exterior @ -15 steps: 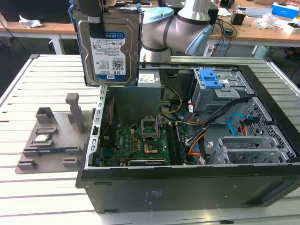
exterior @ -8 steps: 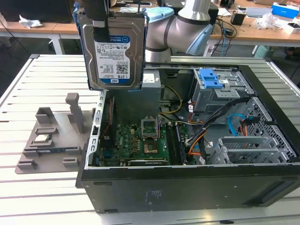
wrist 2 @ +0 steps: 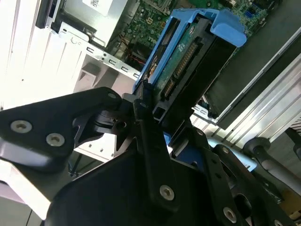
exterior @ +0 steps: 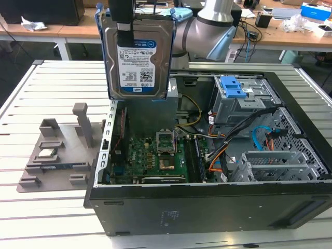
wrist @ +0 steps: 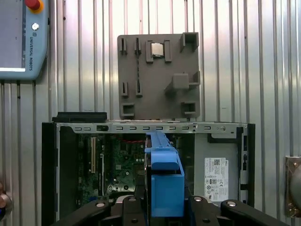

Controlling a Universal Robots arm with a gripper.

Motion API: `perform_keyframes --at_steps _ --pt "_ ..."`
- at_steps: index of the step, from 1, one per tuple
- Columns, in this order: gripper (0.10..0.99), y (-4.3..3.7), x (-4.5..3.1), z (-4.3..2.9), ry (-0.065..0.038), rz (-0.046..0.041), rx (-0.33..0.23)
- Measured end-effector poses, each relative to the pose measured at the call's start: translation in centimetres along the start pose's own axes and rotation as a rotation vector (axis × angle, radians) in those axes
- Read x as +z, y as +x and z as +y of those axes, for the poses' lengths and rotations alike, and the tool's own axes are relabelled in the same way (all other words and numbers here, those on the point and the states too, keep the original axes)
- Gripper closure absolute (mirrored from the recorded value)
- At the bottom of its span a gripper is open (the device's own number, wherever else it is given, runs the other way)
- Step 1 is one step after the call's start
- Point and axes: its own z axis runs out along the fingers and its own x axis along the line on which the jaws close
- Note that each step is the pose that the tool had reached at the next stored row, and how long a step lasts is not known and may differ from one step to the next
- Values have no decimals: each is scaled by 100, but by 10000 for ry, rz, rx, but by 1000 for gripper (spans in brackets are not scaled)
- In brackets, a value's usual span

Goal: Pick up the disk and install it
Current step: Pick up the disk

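Slatted metal table (exterior: pixel 46 218), pale and ribbed. Behind it in the exterior view, wooden desks (exterior: pixel 78 29) littered with cables, boxes and crumpled paper. On the table: one open black case (exterior: pixel 207 207), circuit board showing, and one grey fixture (exterior: pixel 52 155) just beside it at the exterior view's left. One chip (exterior: pixel 47 153) seated in the fixture. One pendant (wrist: pixel 19 42) lying on the slats in the first wrist view, apart from the case. One arm (exterior: pixel 207 26) and one gripper (exterior: pixel 124 36), clamped tight on the top edge of one disk (exterior: pixel 137 57). Hangs upright in the air over the case's open side, label toward the exterior camera, blue frame round its edges, clear of the board below. Inside the case, one grey cage (exterior: pixel 238 106) with one blue latch (exterior: pixel 232 87), well apart from the disk.
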Motion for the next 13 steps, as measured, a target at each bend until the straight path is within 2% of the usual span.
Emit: perform_keyframes --at_steps 6,13 --pt "722 -1 0 -105 0 0 0" --pt "722 -4 1 -286 -1 1 0"
